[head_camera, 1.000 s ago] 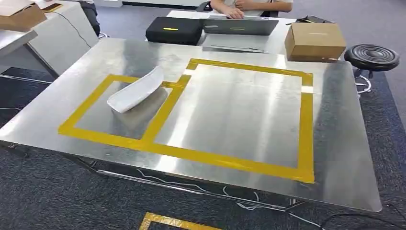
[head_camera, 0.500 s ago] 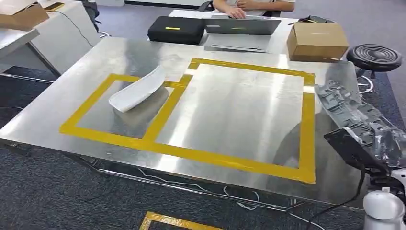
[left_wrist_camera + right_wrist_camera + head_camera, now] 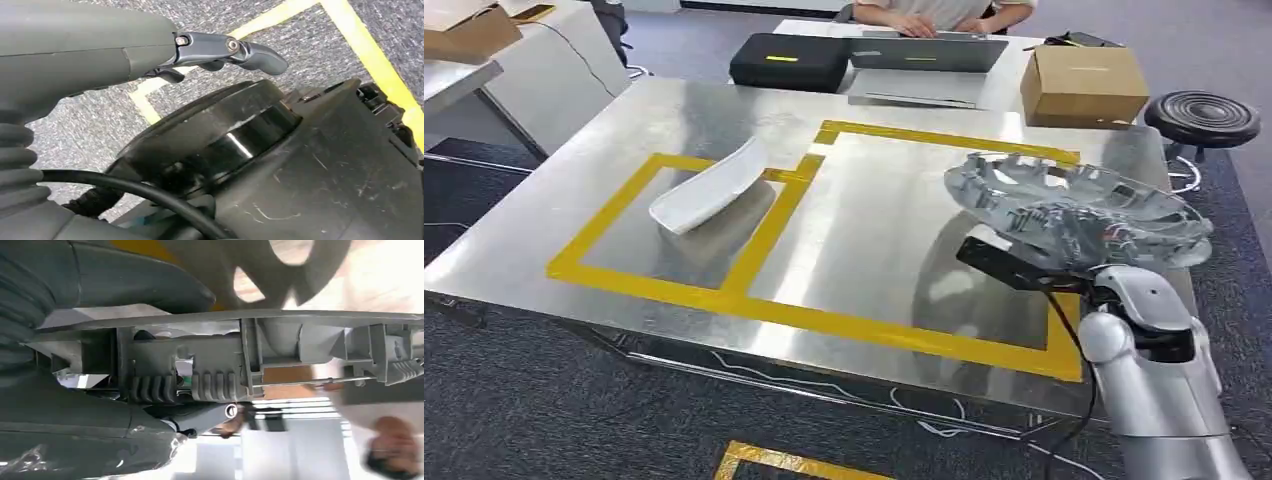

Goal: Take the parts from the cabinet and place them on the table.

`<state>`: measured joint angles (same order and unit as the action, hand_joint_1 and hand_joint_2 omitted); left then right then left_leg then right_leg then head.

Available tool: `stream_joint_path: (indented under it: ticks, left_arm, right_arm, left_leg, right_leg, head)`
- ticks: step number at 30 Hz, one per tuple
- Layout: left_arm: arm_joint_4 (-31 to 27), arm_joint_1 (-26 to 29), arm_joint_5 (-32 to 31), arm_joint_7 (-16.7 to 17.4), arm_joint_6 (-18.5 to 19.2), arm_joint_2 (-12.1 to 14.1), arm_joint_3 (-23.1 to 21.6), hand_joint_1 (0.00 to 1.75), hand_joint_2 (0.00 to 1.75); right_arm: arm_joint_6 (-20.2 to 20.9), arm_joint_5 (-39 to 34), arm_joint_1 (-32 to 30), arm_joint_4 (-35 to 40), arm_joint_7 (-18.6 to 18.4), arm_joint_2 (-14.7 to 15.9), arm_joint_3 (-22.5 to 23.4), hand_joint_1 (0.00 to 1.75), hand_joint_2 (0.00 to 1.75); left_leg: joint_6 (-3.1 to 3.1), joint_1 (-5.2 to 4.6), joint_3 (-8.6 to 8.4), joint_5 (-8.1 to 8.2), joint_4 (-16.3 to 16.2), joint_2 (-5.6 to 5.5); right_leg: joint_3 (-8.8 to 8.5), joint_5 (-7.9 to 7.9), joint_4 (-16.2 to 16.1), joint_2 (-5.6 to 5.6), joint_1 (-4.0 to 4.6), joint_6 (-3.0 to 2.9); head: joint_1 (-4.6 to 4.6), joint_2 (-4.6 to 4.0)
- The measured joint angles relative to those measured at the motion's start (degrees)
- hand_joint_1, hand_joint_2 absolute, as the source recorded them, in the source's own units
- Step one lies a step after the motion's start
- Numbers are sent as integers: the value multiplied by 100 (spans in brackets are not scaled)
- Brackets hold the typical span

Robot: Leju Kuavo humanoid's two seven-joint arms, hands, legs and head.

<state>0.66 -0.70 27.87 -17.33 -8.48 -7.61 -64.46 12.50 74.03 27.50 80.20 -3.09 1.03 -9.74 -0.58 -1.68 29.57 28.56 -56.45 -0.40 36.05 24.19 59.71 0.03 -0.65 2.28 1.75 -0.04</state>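
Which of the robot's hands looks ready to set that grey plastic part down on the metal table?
The right hand: it holds the grey part over the table, above the bigger yellow-taped box. The left hand is down over carpet.

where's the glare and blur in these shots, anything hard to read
Head view: sharp overall; the steel table shows bright streaks of reflected light, and the grey part casts a soft dark patch on the metal beneath it. Right wrist view: the part is crisp, but the background is overexposed and a person's hand is blurred. Left wrist view: even light, small highlights on the dark body parts.
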Motion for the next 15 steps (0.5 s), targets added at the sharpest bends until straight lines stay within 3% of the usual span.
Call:
stream_joint_path:
  ticks: [6,15]
  left_arm:
    - [0,3,-120,-94,79,72,2,0,175]
    - [0,9,-186,-112,101,112,4,0,175]
  right_arm:
    - [-153,-153,412,-626,278,-116,-887,175,175]
    - [-186,-350,673,-1054,302,-280,-1332,175,175]
  left_leg:
    - [3,2,-2,-4,0,-8]
    - [3,3,1,-4,0,-12]
  right_leg:
    - [5,0,0,-8,4,-1]
    - [-1,-6,-15,-12,4,1]
  head:
    - [0,0]
    - [0,0]
